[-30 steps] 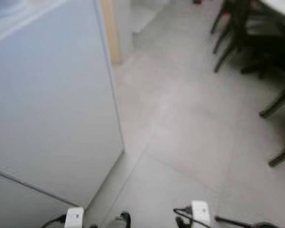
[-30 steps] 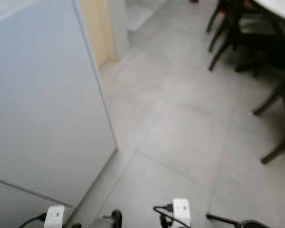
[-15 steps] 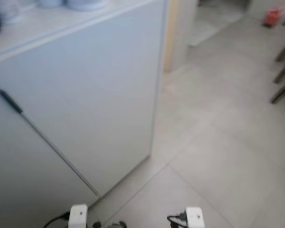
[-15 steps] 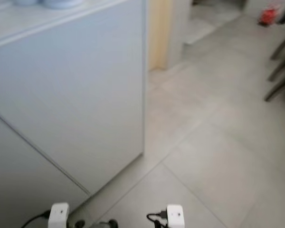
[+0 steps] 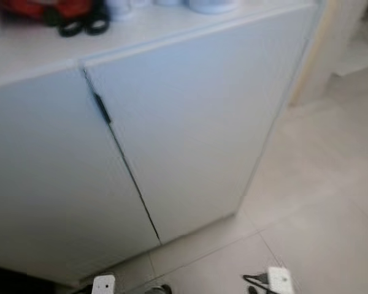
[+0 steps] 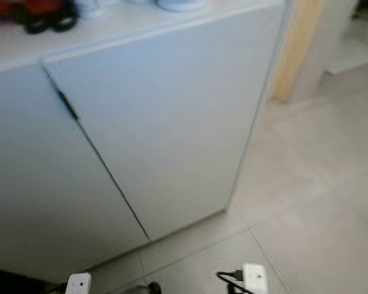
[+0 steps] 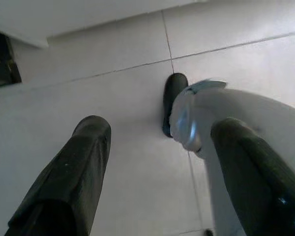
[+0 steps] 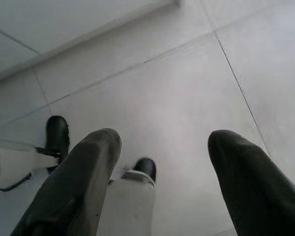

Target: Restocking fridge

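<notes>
Ahead, shut white cabinet doors (image 5: pixel 190 122), red clutter (image 5: pixel 43 9) on top; both fingers spread.

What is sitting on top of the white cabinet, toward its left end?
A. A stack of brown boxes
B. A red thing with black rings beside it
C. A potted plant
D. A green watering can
B: a red thing lies at the left end of the white cabinet top, with black rings next to it.

Blurred red-and-black object (image 5: pixel 46 11) and white cups (image 5: pixel 211 5) on the countertop (image 5: pixel 30 52), above grey floor tiles (image 5: pixel 322 226).
</notes>
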### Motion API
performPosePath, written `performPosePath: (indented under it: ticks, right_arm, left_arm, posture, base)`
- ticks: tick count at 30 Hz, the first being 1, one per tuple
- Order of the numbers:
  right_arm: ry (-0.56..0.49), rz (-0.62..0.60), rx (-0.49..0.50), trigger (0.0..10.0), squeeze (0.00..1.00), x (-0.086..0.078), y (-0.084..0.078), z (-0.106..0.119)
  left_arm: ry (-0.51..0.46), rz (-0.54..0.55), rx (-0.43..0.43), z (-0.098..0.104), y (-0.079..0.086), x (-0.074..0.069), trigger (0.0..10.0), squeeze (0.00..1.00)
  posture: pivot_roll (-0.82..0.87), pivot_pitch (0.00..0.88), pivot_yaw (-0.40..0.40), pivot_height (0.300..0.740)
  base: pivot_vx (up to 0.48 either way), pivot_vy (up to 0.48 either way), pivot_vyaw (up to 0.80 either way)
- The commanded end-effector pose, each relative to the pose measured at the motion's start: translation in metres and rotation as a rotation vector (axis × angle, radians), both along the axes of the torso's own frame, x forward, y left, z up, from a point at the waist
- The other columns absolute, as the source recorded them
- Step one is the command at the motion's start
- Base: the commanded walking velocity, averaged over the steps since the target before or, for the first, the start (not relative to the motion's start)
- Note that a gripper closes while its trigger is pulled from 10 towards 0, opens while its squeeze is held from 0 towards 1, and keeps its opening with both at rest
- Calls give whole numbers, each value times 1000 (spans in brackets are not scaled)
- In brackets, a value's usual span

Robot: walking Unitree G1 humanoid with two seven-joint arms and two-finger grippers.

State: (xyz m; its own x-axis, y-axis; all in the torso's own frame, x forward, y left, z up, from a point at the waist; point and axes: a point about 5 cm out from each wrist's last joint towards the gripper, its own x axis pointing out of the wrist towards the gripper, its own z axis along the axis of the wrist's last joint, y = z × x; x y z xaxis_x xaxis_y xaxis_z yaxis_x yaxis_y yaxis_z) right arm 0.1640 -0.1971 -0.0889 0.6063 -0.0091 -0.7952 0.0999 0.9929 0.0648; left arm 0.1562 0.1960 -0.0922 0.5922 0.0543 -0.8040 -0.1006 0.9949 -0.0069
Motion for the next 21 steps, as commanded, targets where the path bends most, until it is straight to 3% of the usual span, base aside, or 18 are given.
performPosePath:
  ticks: [1, 12, 21]
  right_arm:
    - [32, -8, 27, 10000, 0, -9, 5, -4]
    - [29, -19, 33, 10000, 0, -5, 9, -4]
    - [-31, -17, 23, 10000, 0, 20, 6, 7]
  left_arm:
    - [28, -15, 11, -3, -1, -8, 10000, 0]
    - [30, -24, 20, -3, 3, -7, 10000, 0]
    - [-2, -28, 33, 5, 4, 14, 10000, 0]
  posture:
    - [53, 135, 13, 740]
    - [44, 106, 33, 740]
    - [32, 43, 15, 740]
  base:
    - [0, 0, 800]
    - [0, 0, 800]
    - [0, 0, 800]
